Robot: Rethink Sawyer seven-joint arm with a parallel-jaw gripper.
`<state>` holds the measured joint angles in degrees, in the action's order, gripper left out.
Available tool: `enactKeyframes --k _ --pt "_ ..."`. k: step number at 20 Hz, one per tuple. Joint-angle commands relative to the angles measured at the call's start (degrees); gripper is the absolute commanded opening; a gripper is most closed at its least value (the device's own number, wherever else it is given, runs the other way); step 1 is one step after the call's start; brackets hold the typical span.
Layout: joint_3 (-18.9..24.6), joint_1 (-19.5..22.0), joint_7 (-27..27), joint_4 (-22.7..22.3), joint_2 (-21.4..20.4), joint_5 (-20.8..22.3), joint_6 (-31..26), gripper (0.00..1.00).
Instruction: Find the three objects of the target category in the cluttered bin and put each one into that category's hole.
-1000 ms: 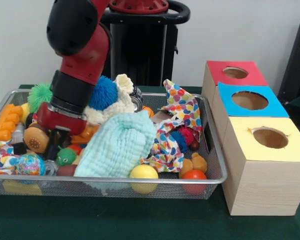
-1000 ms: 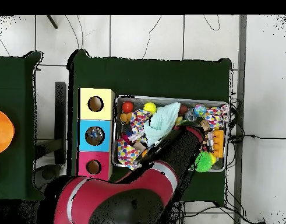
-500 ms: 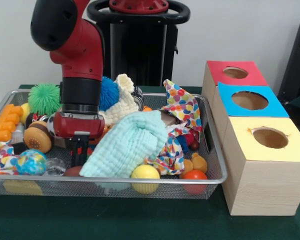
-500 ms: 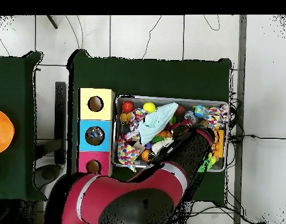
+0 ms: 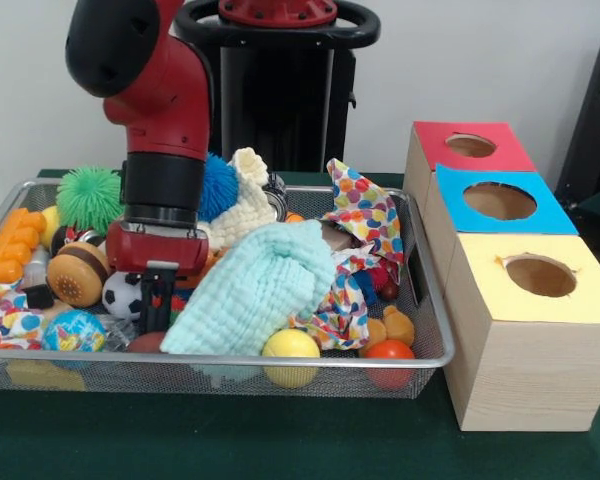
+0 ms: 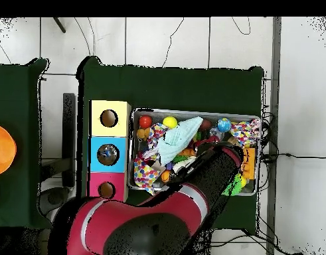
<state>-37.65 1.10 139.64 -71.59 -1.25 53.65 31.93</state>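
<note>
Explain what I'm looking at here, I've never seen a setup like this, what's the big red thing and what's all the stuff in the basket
The big red thing is a robot arm. Its grasping part, the end effector, is lowered into a wire mesh bin on a green table.

One picture faces the robot from across the table. The other looks straight down from above.

The bin is packed with toys and cloths: a light green cloth, a polka-dot cloth, a yellow ball, a small soccer ball, a green spiky ball and more.

Beside the bin stand three wooden boxes, each with a round hole on top: a red box, a blue box and a yellow box.

I cannot tell whether the end effector is holding anything.
</note>
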Motion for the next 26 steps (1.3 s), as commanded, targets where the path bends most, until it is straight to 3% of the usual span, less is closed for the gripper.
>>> enactKeyframes --k 1,4,6,10,13,15,17,19,23,24,26 --pt "0.32 -4.0 -11.86 1.14 5.43 -2.18 -6.54 0.0" --pt "0.45 -6.07 -4.67 2.46 6.31 5.77 -12.96 0.0" --pt "0.94 -6.45 -1.84 2.59 6.35 8.52 -13.7 0.0" --pt "2.0 -9.13 10.39 2.33 7.54 21.91 -19.25 0.0" --pt "2.3 -9.46 12.21 2.23 7.59 24.19 -20.28 0.0" --pt "2.12 -10.1 16.41 2.53 8.44 26.95 -19.56 0.0" --pt "0.26 -11.87 26.52 3.9 11.43 31.97 -16.8 0.0" --pt "-0.53 -12.5 32.91 4.82 12.19 34.47 -12.65 0.0" --pt "2.23 -10.28 27.8 3.68 9.0 31.83 -11.56 0.0" --pt "3.18 -9.45 25.77 3.19 7.92 30.74 -11.82 1.0" --pt "4.24 -8.41 22.95 2.69 6.73 29.33 -12.02 1.0"
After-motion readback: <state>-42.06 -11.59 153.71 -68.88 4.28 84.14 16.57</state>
